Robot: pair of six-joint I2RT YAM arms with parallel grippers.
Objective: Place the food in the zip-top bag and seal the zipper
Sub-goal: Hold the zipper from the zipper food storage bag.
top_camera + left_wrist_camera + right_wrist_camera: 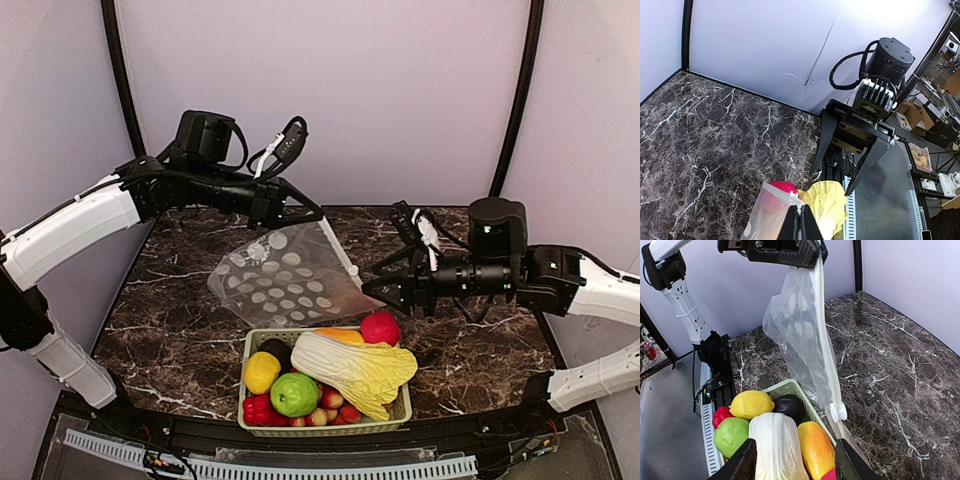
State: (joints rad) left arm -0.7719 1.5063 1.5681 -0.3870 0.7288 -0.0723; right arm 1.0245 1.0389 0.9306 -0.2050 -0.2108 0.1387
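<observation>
Left hand [318,218] raised above worktop [170,320], fingers pressed together on upper corner of zip-top bag [285,275]; bag hangs slanted, zipper [826,345] running down one edge toward far rim of green basket [320,428]; right hand [385,287] spread, just beside zipper's lower end; napa cabbage [355,368], lemon [262,372], green apple [294,394], red pepper [258,410], magenta fruit [380,327] lie in basket at worktop's near edge.

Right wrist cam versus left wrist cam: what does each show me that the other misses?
Only right wrist: the lemon, green apple and red pepper in the basket, plus most of the zip-top bag hanging from the left gripper. Only left wrist: the right gripper head-on, fingers spread open. Both: the bag's pinched edge and the napa cabbage.
</observation>
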